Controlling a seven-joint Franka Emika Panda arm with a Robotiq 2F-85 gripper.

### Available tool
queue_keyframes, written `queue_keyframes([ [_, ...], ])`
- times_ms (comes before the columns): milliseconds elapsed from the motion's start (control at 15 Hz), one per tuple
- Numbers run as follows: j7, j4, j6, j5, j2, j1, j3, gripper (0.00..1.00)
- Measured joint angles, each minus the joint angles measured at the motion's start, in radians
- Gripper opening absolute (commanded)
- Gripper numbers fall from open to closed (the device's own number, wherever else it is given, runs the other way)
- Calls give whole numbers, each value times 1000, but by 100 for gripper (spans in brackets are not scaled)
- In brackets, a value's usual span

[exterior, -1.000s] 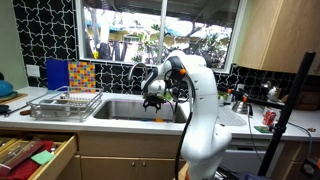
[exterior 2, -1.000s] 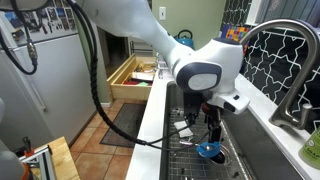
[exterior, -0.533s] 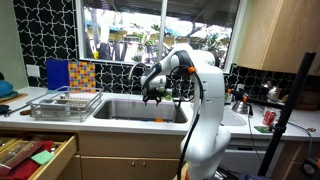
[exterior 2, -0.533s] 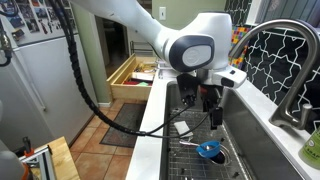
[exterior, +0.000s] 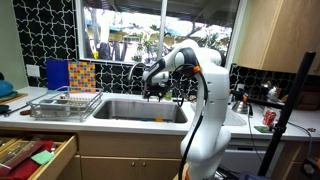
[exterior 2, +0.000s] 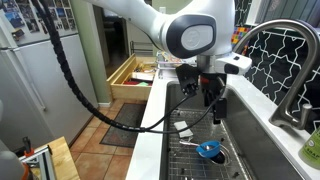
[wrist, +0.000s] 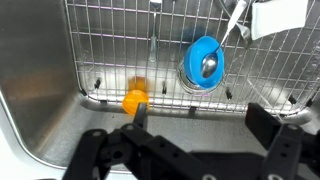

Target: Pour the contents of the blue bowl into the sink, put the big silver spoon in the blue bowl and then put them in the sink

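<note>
The blue bowl (wrist: pixel 203 62) sits on the wire rack at the bottom of the sink, with the big silver spoon (wrist: pixel 210 66) lying inside it. It also shows in an exterior view (exterior 2: pixel 209 151). My gripper (wrist: pixel 205 130) hangs open and empty well above the sink floor, with the bowl below and beyond the fingertips. In the exterior views the gripper (exterior 2: pixel 211 104) (exterior: pixel 153 88) is above the sink basin.
A small orange object (wrist: pixel 134 99) lies at the rack's edge. White items (wrist: pixel 275 18) lie on the rack. A faucet (exterior 2: pixel 290 65) rises beside the sink. A dish rack (exterior: pixel 65 104) stands on the counter. A drawer (exterior: pixel 35 155) is open below.
My gripper has risen out of the sink, away from the blue bowl. The bowl with the spoon stays on the rack.
</note>
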Motion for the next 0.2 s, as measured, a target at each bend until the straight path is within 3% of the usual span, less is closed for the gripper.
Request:
queue_keyframes([
  [200, 0, 0, 0, 0, 3, 0, 2, 100],
])
